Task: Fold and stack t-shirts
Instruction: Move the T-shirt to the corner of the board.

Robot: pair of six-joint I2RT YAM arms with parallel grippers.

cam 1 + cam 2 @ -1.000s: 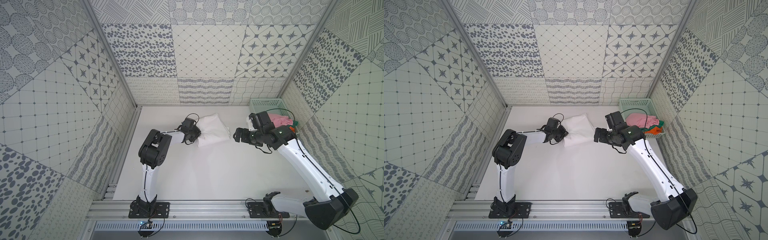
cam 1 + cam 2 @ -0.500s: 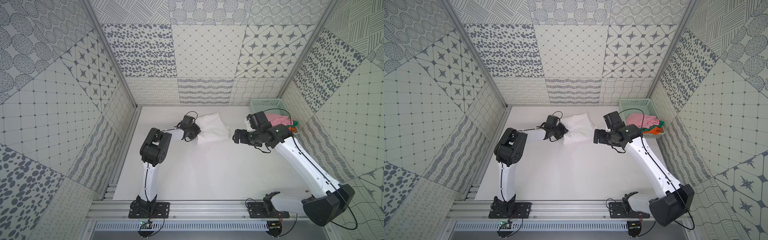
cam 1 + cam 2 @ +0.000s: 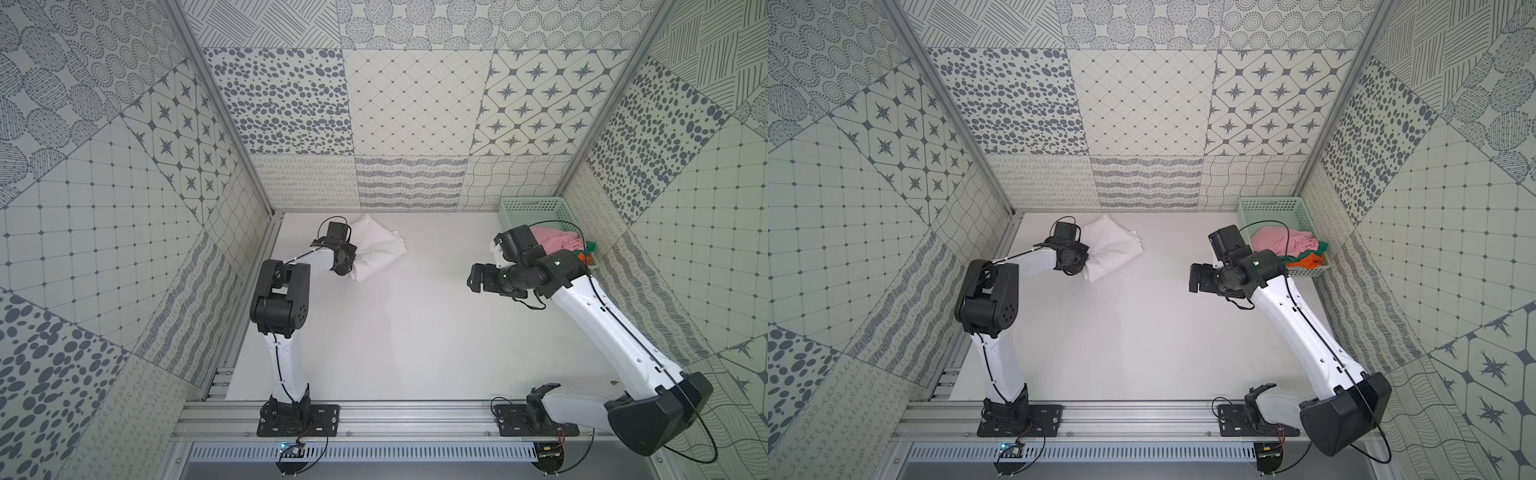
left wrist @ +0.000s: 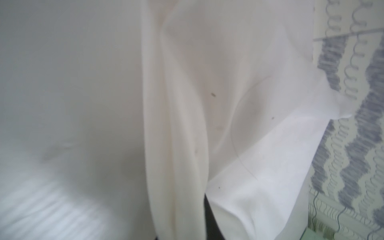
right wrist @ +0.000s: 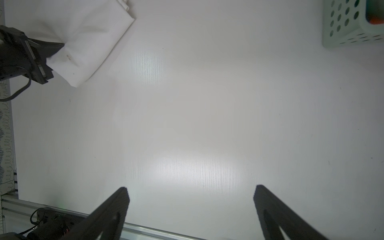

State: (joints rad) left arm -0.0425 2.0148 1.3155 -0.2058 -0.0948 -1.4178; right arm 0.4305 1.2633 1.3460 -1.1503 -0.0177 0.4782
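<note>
Four shirts in all. One white shirt [image 3: 380, 249] [image 3: 1115, 249] on the table [image 3: 415, 332] [image 3: 1121, 332], near the far-left corner, folded to a rough rectangle with one end bunched up. That bunched end pinched tight in the left gripper [image 3: 348, 261] [image 3: 1080, 261], fingers clenched on the cloth, seen from the side in the right wrist view [image 5: 61, 46] with the white shirt [image 5: 89, 37] fanning out from the grip. In the left wrist view, white shirt [image 4: 228, 104] close across the lens in long creases, a few small dark specks on it.

Three more shirts heaped in one basket [image 3: 532, 205] [image 3: 1266, 208] at the far-right corner: one pink shirt [image 3: 552, 243] [image 3: 1271, 241] on top, one green shirt [image 3: 590, 248] [image 3: 1296, 258] and one orange shirt [image 3: 587, 259] [image 3: 1312, 262] at the nearer end.

Between white shirt and basket, nearer the basket and apart from both, one right gripper [image 3: 476, 278] [image 3: 1196, 277] [image 5: 191, 190], fingers [image 5: 122, 197] spread wide, released, nothing between them, over bare table. A corner of the basket [image 5: 342, 25] in the right wrist view too.

Two arms, both bases bolted to one rail [image 3: 415, 419] along the table's near edge.
</note>
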